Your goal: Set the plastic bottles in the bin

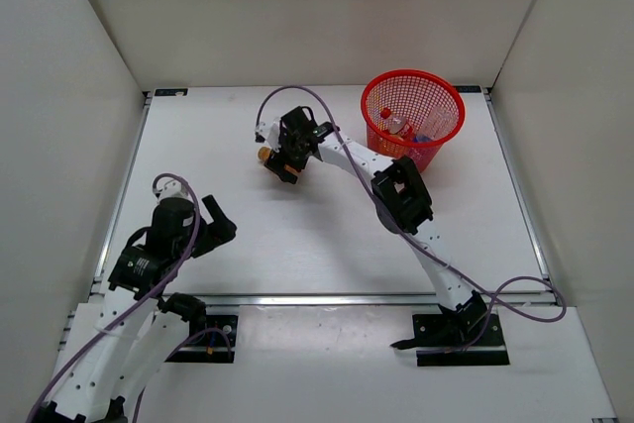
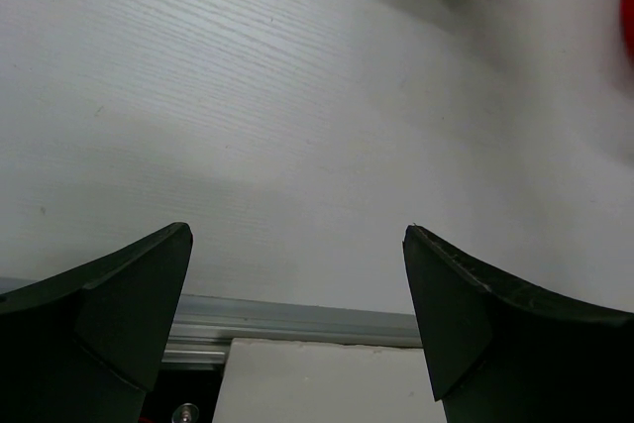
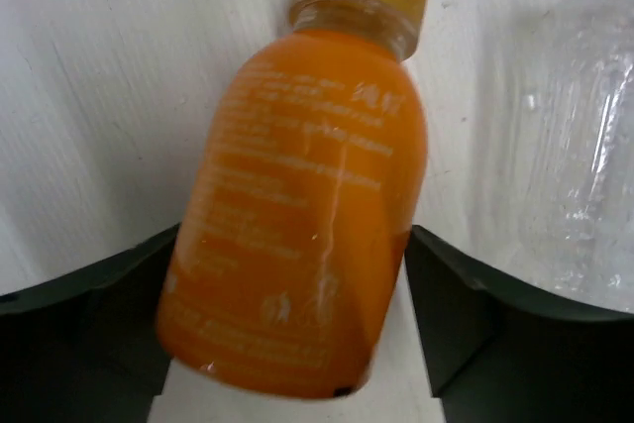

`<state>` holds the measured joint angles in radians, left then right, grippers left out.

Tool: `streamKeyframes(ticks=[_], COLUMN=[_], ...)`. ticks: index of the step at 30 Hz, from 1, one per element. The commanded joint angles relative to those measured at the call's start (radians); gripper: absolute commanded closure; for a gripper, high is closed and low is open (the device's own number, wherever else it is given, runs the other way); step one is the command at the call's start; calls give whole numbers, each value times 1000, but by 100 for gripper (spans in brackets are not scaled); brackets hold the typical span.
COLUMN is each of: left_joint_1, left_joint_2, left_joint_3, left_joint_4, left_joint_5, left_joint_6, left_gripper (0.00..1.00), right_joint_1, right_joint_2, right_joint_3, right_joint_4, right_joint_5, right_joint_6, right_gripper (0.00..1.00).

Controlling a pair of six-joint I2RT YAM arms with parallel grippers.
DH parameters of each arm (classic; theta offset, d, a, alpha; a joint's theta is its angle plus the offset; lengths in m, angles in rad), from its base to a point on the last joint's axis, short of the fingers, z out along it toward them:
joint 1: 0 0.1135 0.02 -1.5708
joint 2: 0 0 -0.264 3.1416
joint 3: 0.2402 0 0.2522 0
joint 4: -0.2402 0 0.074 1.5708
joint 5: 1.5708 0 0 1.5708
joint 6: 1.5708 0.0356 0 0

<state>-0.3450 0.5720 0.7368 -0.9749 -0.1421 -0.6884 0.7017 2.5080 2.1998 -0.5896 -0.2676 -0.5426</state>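
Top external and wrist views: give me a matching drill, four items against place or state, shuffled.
1 orange plastic bottle with a yellow cap
2 clear plastic bottle
3 round red plastic mesh bin
4 left gripper

A open over the white table
B far right, bottles inside
C between the fingers of the right gripper
D beside the orange bottle, outside that gripper

Pairs: 1-C, 2-D, 3-B, 4-A
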Motion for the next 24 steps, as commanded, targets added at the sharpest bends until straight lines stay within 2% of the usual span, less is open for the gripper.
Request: streamKeyframes(ticks=[1, 3, 5, 7, 9, 14, 17, 20, 22, 24], left_joint_1=[0, -2, -2, 0, 1, 15, 21, 24, 18, 17], left_joint_2=[-24, -32, -20, -12, 3, 29, 71, 110, 127, 147], left_joint_3=[20, 7, -1, -10, -16, 0, 15, 13, 9, 16], left_joint_4=[56, 73, 94, 123, 146, 174, 191, 217, 257, 271], left_joint_5=[-34, -37, -27, -17, -16, -14, -24, -17, -8, -5], left_joint_6=[-14, -16, -16, -10, -2, 15, 32, 44, 38, 30], left_gripper=[1, 1, 1, 2, 1, 1, 2, 1, 1, 1], right_joint_1=[12, 12, 12, 7, 7, 12, -34, -71, -100, -128], right_joint_2=[-83, -106, -147, -178, -208, -274, -359, -469, -568, -667], right_joint_3=[-57, -72, -75, -78, -77, 7, 23, -18, -72, -202], right_joint_4=[46, 65, 88, 103, 114, 67, 73, 62, 54, 79], right_joint_5=[-7, -45, -79, -126, -183, -200, -190, -93, 48, 164], right_joint_6=[110, 130, 188, 211, 228, 257, 283, 290, 285, 297], right_gripper=[25, 46, 61, 64, 72, 75, 76, 77, 77, 77])
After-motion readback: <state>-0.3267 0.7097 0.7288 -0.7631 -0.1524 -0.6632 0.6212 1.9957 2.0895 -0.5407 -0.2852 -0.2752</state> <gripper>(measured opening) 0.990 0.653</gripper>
